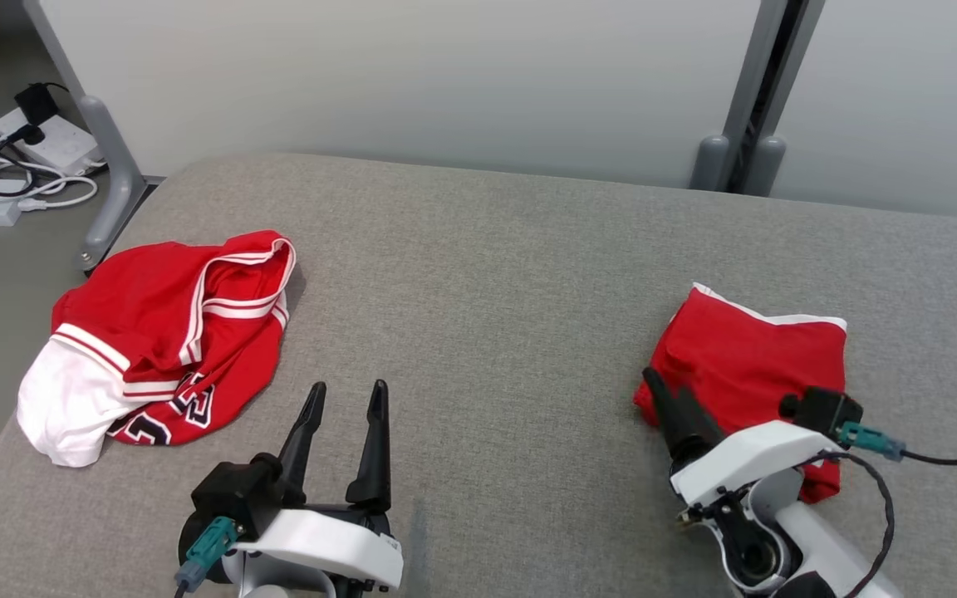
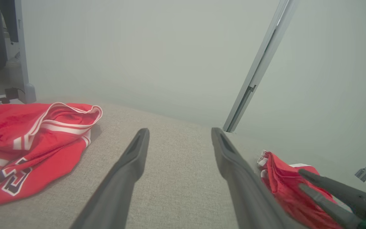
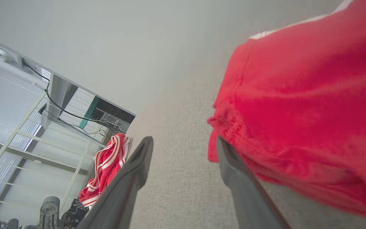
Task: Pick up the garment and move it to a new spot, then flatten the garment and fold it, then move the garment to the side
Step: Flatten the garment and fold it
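Note:
A folded red garment [image 1: 744, 357] with a white edge lies at the right of the grey cushioned surface [image 1: 487, 282]. My right gripper [image 1: 668, 397] stands open at its near-left corner. In the right wrist view the gripper [image 3: 183, 141] holds nothing, and one finger [image 3: 233, 171] sits against the folded cloth's [image 3: 297, 111] edge. My left gripper [image 1: 348, 386] is open over bare cushion near the front, fingers [image 2: 129, 171] spread wide and empty. The left wrist view also catches the folded garment [image 2: 278, 178] and the right gripper [image 2: 301, 178] on it.
A crumpled red jersey [image 1: 154, 332] with white trim and a number lies at the cushion's left edge, also seen as red cloth [image 2: 27, 143] [image 3: 106, 165]. A power strip with cables [image 1: 38, 141] sits on the floor beside a grey leg [image 1: 113, 174]. A partition post [image 1: 744, 124] stands behind.

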